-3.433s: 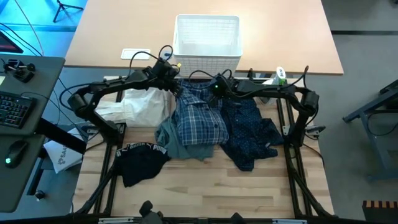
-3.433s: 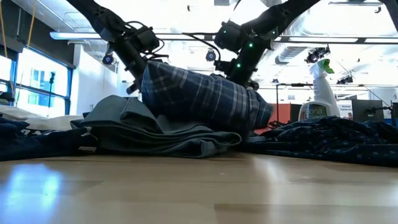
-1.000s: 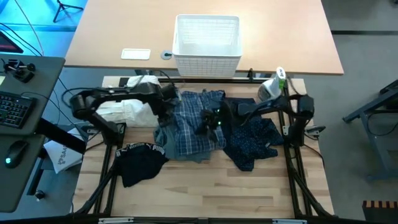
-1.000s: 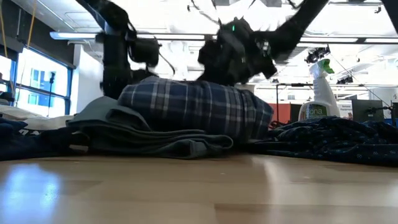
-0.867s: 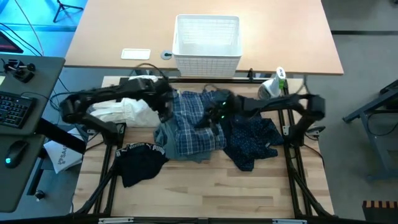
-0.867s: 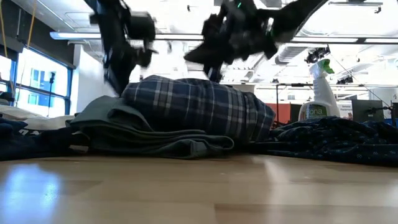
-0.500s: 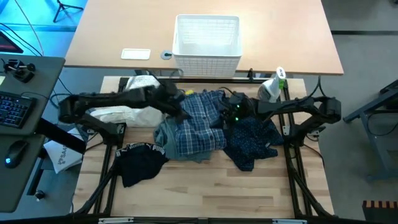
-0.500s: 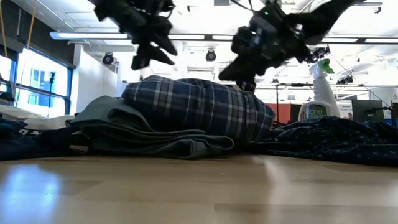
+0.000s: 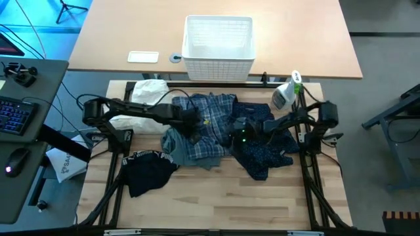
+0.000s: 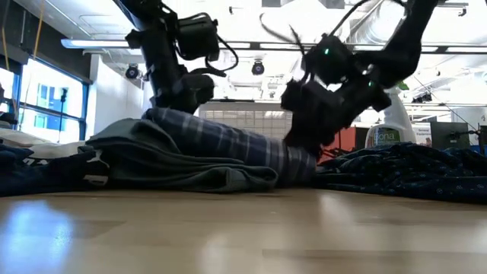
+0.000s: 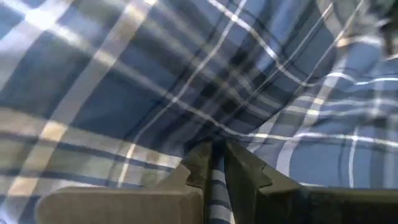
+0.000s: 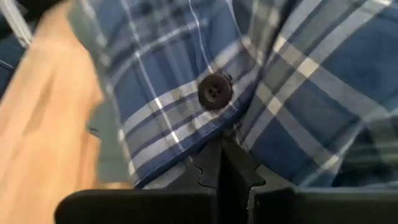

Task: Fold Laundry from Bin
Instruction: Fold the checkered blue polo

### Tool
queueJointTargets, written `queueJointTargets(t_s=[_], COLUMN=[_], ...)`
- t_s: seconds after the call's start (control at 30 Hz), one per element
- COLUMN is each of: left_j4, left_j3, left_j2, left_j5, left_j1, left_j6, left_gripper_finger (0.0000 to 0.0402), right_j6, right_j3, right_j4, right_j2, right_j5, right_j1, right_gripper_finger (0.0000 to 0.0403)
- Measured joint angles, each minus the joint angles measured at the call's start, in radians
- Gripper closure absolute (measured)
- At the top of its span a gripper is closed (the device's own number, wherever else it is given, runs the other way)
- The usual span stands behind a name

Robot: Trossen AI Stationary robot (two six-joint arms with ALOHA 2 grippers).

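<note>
The blue-white plaid shirt (image 9: 211,121) lies crumpled mid-table, its left part on the grey-green top (image 9: 172,141) and its right edge against the navy dotted trousers (image 9: 266,145). The black Puma piece (image 9: 147,170) lies near the left front, and the white cloth (image 9: 146,93) at the far left. The white bin (image 9: 218,39) stands on the farther table. My left gripper (image 9: 194,127) is down on the shirt's left part and my right gripper (image 9: 235,134) on its right part. Both are shut on plaid cloth. My left gripper pinches a small raised fold of the plaid shirt (image 11: 215,177) between its two fingers, coming from above and slanting down from the table's left. The shirt around it rests on the pile. My right gripper has its fingers (image 12: 208,167) closed on plaid cloth just below a dark button (image 12: 215,91), slanting down from the right; the shirt there lies on the table.
A spray bottle (image 9: 286,92) stands at the far right of the work table, behind the trousers. Bare wood shows along the near edge (image 9: 216,203). The arms' frame rails run along the left and right sides. A flat white object (image 9: 143,57) lies on the farther table.
Both grippers were raised above the shirt half a second ago. They have come down and toward the near edge onto the plaid shirt. The shirt's mound in the low view is flatter now than before.
</note>
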Motion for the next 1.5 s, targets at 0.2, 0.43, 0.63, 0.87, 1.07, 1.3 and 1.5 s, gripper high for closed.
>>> queueJointTargets(t_s=[0.2,0.43,0.63,0.87,1.07,1.3,1.5], left_j4=[-0.075,-0.096,-0.05,0.239,0.116,-0.16,-0.306], left_j3=[0.142,0.194,0.111,0.055,0.231,0.313,0.31], left_j2=[-0.07,-0.101,-0.052,0.066,0.01,-0.098,-0.097], left_j5=[-0.001,-0.031,-0.063,0.001,0.015,-0.044,-0.103], left_j1=[-0.016,0.023,0.121,0.202,0.214,0.239,0.332], left_j6=[-0.025,-0.04,0.046,0.185,0.356,0.449,0.418], left_gripper_finger=[0.0388,0.0399,0.0401,0.0401,0.0401,0.0401,0.0387], right_j6=[0.047,0.137,0.191,0.291,0.343,0.298,0.184], right_j3=[0.008,0.009,0.01,0.03,0.095,0.29,0.506], right_j4=[-0.126,-0.235,-0.157,-0.112,-0.329,-0.48,-0.665], right_j2=[-0.126,-0.403,-0.31,-0.029,-0.074,-0.212,-0.08], right_j5=[-0.04,-0.019,-0.072,-0.049,0.044,0.154,0.182], right_j1=[0.008,-0.056,-0.202,-0.194,-0.138,-0.215,-0.322], right_gripper_finger=[0.0403,0.0403,0.0403,0.0403,0.0403,0.0401,0.0338])
